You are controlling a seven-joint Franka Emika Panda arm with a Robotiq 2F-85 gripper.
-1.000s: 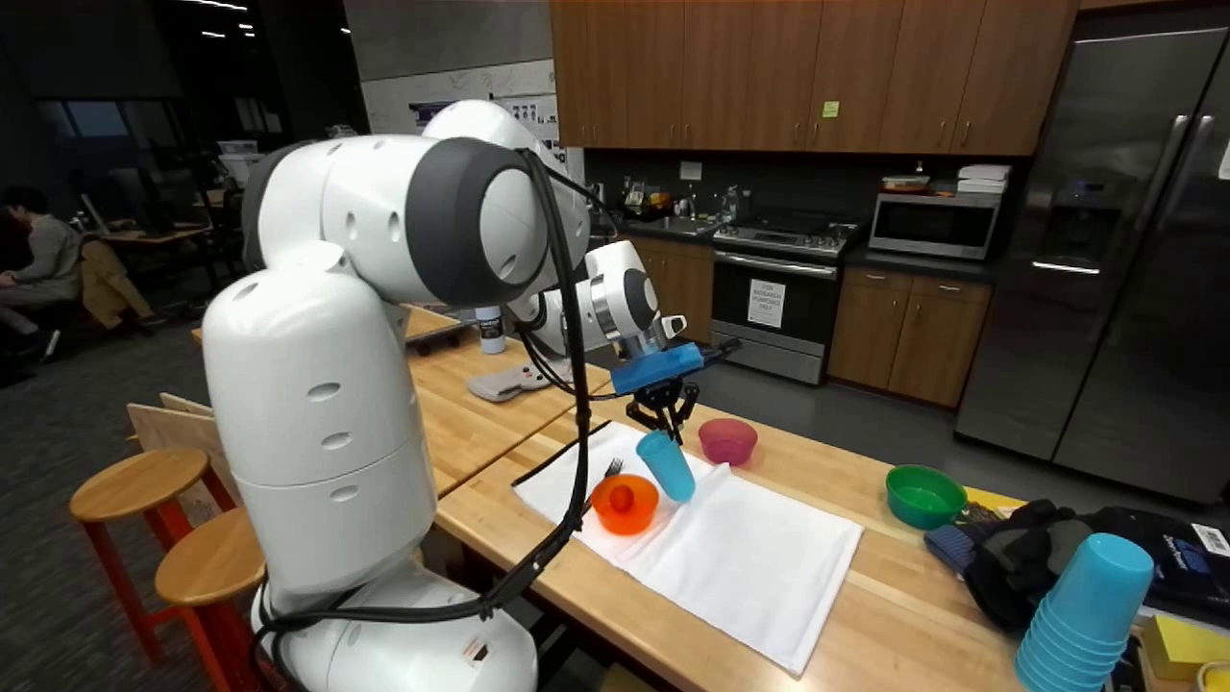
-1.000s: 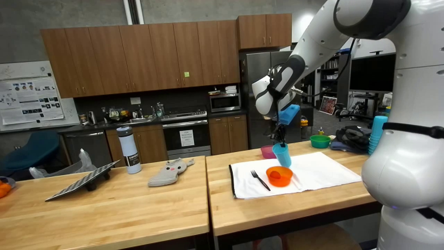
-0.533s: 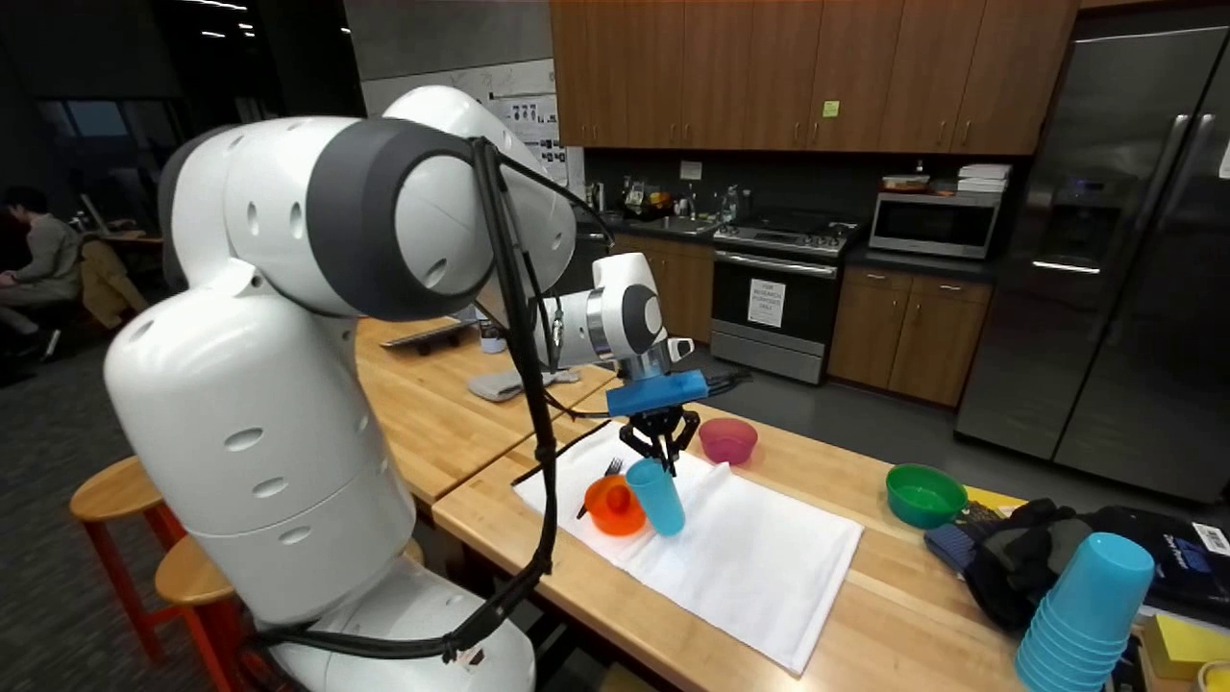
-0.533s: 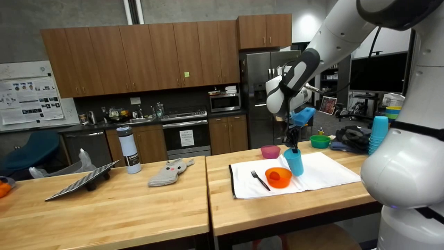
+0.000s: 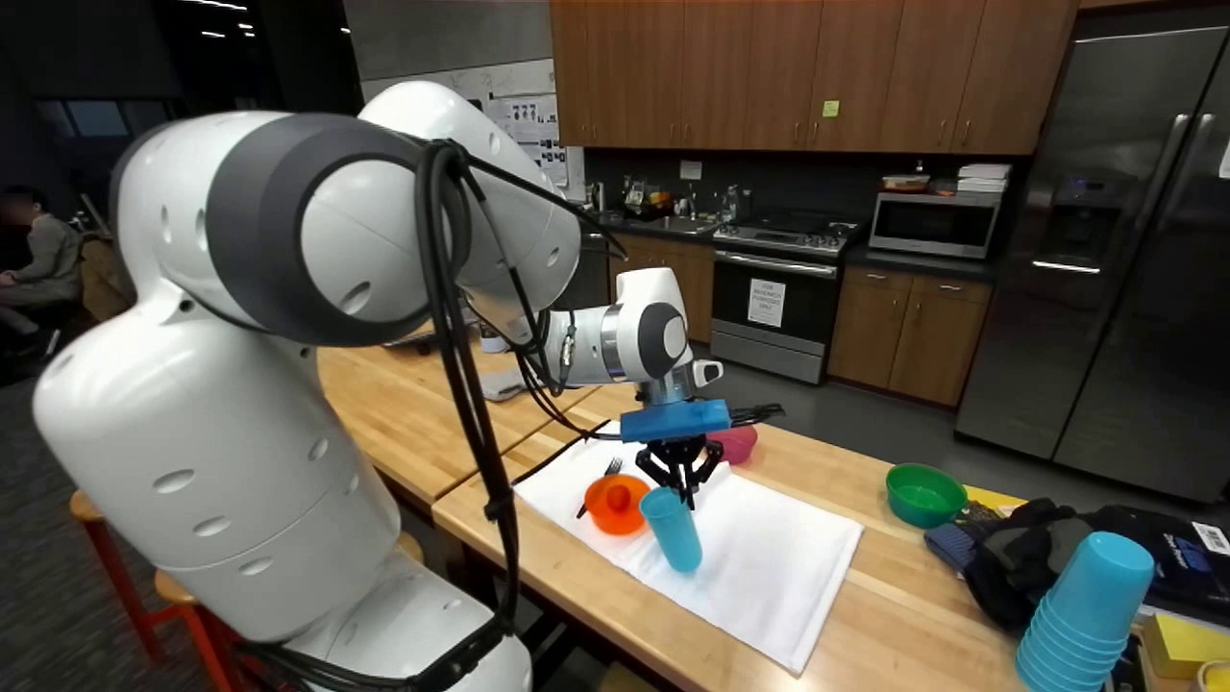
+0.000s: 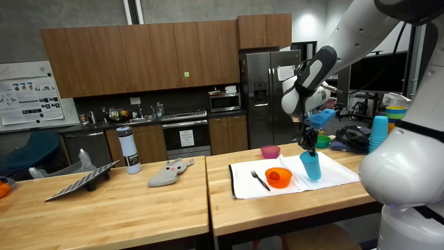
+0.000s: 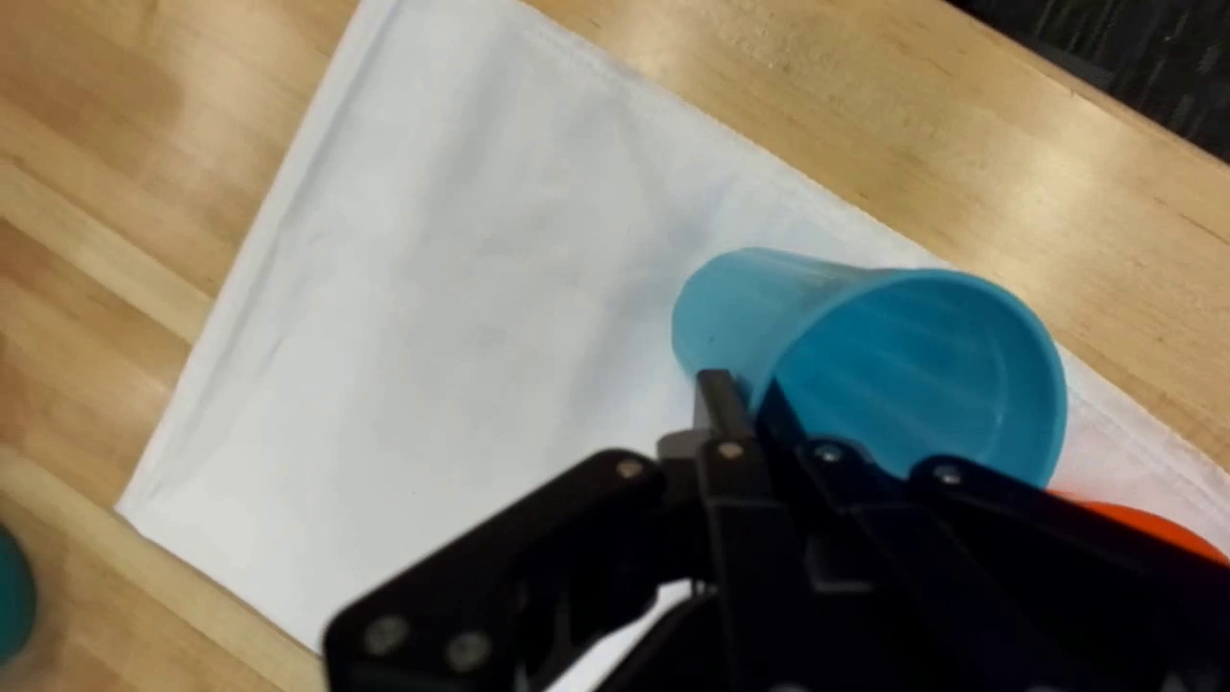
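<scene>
My gripper (image 7: 746, 392) is shut on the rim of a light blue cup (image 7: 745, 303), one finger inside the mouth and one outside. In both exterior views the cup (image 5: 676, 538) leans, mouth up, over a white cloth (image 5: 769, 586); whether its base touches the cloth I cannot tell. Close beside it on the cloth is an orange bowl (image 6: 282, 181) holding a small red-orange round thing (image 6: 274, 176). A dark fork (image 6: 261, 180) lies on the bowl's far side from the cup. In the wrist view, only an edge of the orange bowl (image 7: 1153, 524) shows.
A pink bowl (image 6: 270, 151) stands behind the cloth. Farther along the table are a green bowl (image 5: 924, 498), dark fabric items (image 5: 1033, 557) and a stack of blue cups (image 5: 1081, 615). A grey knitted toy (image 6: 171, 172) and a bottle (image 6: 129, 150) sit on the adjoining table.
The gripper has carried the blue cup from near the pink bowl, past the orange bowl, toward the cloth's middle and the near table edge. The bowls and fork have stayed put.
</scene>
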